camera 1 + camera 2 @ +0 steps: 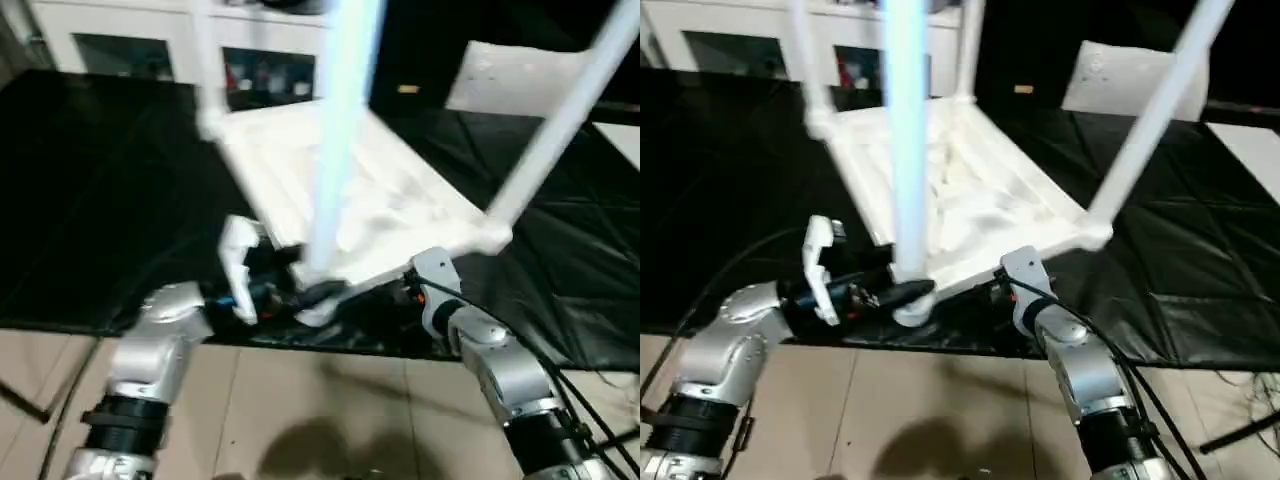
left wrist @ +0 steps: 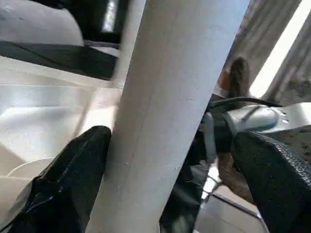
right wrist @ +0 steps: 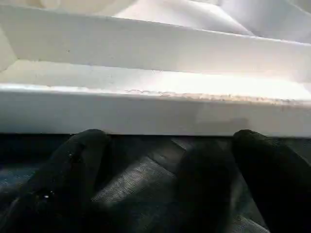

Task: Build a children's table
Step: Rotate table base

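Head view: tabletop (image 1: 970, 200) bears no legible writing.

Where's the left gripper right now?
In the right eye view, the left gripper sits at the near left corner of the upturned white plastic tabletop, its open black fingers either side of the white tube leg standing there.

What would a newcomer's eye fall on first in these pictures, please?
The upturned white tabletop on the black sheet, its legs rising from the corner sockets. The nearest leg stands between the open left gripper fingers; the open right gripper faces the near rim.
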Controlling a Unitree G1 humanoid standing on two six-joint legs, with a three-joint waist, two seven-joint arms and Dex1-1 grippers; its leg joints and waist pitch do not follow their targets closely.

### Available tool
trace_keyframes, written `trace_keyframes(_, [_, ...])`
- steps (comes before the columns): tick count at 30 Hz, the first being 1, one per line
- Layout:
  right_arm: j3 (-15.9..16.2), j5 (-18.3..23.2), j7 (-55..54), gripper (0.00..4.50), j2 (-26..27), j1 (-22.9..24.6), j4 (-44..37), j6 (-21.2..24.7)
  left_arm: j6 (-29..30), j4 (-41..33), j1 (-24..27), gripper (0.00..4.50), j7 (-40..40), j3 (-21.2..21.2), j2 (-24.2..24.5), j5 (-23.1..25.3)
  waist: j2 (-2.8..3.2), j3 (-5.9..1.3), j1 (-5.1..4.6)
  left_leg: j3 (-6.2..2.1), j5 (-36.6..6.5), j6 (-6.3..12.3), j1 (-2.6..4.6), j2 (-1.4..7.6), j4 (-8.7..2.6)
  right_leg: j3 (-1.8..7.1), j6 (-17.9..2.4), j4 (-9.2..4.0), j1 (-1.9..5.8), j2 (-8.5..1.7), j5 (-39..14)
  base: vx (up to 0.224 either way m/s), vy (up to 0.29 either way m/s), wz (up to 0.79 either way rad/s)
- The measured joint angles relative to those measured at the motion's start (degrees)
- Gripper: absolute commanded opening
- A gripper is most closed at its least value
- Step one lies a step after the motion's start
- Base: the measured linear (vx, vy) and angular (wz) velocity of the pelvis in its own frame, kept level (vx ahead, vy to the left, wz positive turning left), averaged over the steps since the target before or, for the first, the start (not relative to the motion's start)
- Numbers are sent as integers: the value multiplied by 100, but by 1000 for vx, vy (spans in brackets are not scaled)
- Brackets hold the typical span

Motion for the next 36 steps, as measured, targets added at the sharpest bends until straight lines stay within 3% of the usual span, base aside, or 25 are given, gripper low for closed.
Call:
trace_keyframes(15, [-76, -68, 73, 450, 27, -221, 490, -346, 9, -57, -86, 440, 17, -225, -271, 130, -3, 2, -17, 27, 9, -1, 10, 17, -7, 2, -15, -6, 2, 4, 9, 0, 0, 0])
trace_keyframes(21, [-83, -111, 96, 450, 116, -618, 1067, -532, -35, -21, -267, 440, 79, -281, -489, 138, -1, 2, -119, 28, 10, -3, 10, 21, -8, 1, -21, -7, 0, 8, 13, 0, 0, 0])
trace_keyframes(27, [-155, -211, 4, 450, 293, -1063, 1731, -782, -413, 233, -531, 440, 213, -388, -848, 325, -1, 3, -165, 29, 11, -4, 3, 28, -12, 0, -23, -8, -8, 14, 14, 0, 0, 0])
trace_keyframes(36, [-245, -193, -84, 450, 334, -1245, 2098, -1211, -1112, 572, -825, 440, 632, -429, -1060, 636, 6, 5, -119, 43, 54, 40, -63, 34, -19, -1, -37, 6, -79, 14, 21, 0, 0, 0])
